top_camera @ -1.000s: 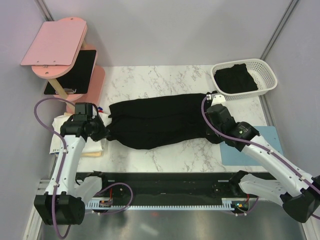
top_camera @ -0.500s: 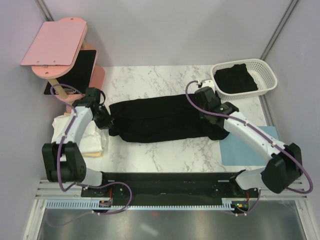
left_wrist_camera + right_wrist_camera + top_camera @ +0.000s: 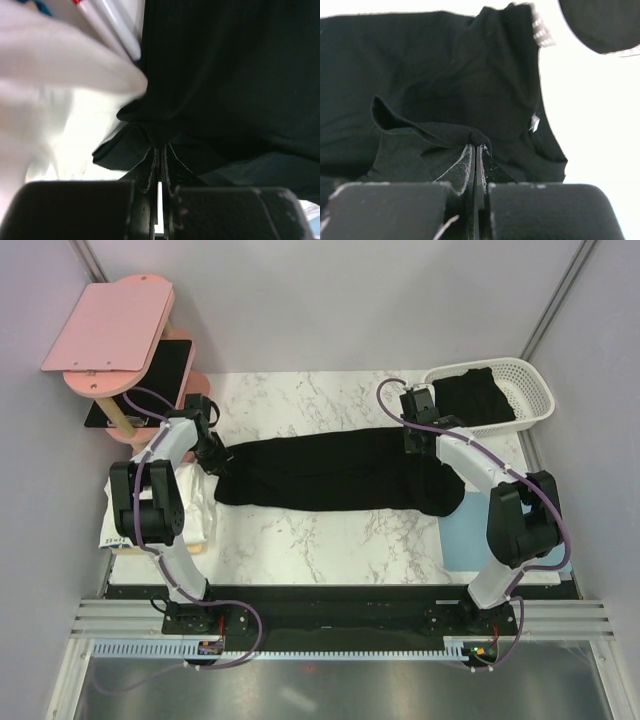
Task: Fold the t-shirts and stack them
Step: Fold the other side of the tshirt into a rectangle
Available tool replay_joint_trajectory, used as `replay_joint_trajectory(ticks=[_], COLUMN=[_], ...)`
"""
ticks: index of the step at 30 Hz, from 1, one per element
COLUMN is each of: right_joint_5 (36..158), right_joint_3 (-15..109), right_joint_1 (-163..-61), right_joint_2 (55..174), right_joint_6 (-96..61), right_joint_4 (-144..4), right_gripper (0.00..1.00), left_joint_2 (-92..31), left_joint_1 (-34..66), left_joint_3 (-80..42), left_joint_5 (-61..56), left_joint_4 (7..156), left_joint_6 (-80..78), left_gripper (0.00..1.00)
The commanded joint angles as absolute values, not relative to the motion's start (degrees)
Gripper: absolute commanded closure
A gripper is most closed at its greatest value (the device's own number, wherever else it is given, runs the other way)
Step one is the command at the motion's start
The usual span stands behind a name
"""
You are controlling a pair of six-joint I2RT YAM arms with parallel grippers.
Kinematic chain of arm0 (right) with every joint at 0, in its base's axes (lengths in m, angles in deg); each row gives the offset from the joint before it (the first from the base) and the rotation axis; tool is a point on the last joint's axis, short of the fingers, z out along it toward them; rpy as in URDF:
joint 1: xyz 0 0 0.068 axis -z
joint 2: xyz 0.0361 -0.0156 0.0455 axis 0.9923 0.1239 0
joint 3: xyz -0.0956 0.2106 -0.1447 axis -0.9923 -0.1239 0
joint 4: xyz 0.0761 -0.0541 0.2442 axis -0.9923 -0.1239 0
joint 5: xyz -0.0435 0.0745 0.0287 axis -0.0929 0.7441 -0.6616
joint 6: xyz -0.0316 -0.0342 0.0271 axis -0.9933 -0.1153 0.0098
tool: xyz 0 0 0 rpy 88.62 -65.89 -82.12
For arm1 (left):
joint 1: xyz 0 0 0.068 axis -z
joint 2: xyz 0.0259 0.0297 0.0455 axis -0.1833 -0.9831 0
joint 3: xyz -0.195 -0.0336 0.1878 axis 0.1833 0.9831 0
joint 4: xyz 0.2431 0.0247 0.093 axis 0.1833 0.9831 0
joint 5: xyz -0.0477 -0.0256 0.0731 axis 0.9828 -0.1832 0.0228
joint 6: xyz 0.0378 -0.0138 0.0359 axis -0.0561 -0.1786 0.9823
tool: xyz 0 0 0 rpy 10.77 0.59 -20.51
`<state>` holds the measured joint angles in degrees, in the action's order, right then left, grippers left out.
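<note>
Folding looks to be the step in hand: one black t-shirt (image 3: 320,475) lies stretched as a long band across the middle of the table, already doubled lengthwise, with an arm at each end. The left gripper (image 3: 215,448) sits at the shirt's left end and the right gripper (image 3: 417,437) at its far right corner. Both wrist views show the fingers (image 3: 142,172) pressed together with only a pinch of black fabric between them, the right pair (image 3: 460,170) nipping a small raised fold. My guess is that the next move calls for both arms to let go of their pinched edges and then grip the shirt afresh. After that the ends want bringing together. Around all this stand plain pale walls, and the marble-patterned table (image 3: 330,540) shows bare in front of and behind the shirt. A pink shelved stand (image 3: 110,325) rises at the far left corner with a glossy black panel (image 3: 165,370) on it. A white basket (image 3: 536,388) at the far right holds a second black t-shirt (image 3: 475,398). A pale blue mat (image 3: 480,540) lies at the right edge, and a heap of pale cloth (image 3: 195,502) at the left.
</note>
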<state>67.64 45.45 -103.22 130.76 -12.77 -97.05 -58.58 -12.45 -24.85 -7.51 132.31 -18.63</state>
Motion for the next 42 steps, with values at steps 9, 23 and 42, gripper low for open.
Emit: replay_joint_trajectory(ticks=[9,23,42], right_joint_5=[69.0,64.1,69.9], right_joint_3=[57.3,53.6,37.0], right_joint_1=[-99.1,-99.4,-112.2], right_joint_2=[140.6,132.3,130.0], right_joint_6=[-14.2,-15.2,-9.9], right_joint_4=[-94.4,-90.9,-97.4], right_gripper=[1.0,0.02,1.0], left_joint_2=[-66.2,-54.6,-66.0], left_joint_1=[-13.4,-11.3,5.2], left_joint_3=[-30.4,-29.9,-29.7], left_joint_5=[-10.1,-10.3,-11.9], left_joint_4=[134.3,135.3,130.4], left_joint_6=[-16.4,-15.1,-18.4], left_gripper=[0.98,0.0,0.98])
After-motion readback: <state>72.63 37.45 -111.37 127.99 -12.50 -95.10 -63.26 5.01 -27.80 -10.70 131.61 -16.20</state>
